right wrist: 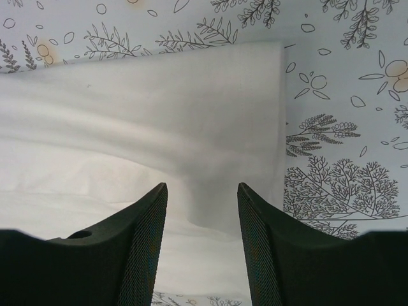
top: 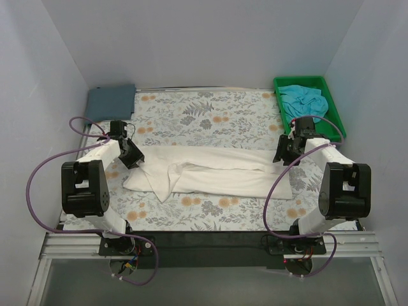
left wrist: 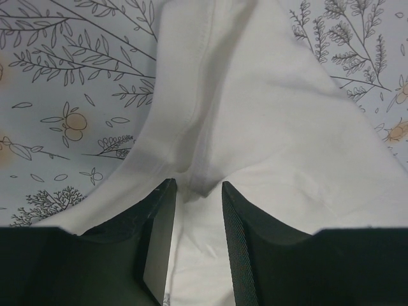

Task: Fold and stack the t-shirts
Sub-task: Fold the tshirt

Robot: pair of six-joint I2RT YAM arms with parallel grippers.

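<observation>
The cream-white t-shirt (top: 210,175) lies folded lengthwise in a long band across the middle of the floral table cover; its print is hidden. My left gripper (top: 134,158) is open just above its left end, jaws astride a sleeve seam (left wrist: 197,185). My right gripper (top: 282,153) is open above its right end (right wrist: 201,188), holding nothing. The slate blue-grey t-shirt (top: 111,102) lies folded at the back left corner. The turquoise t-shirt (top: 303,100) sits crumpled in the green bin (top: 336,115).
The green bin stands at the back right beside my right arm. Purple cables loop around both arm bases. White walls enclose the table on three sides. The floral cover (top: 210,118) shows behind the shirt.
</observation>
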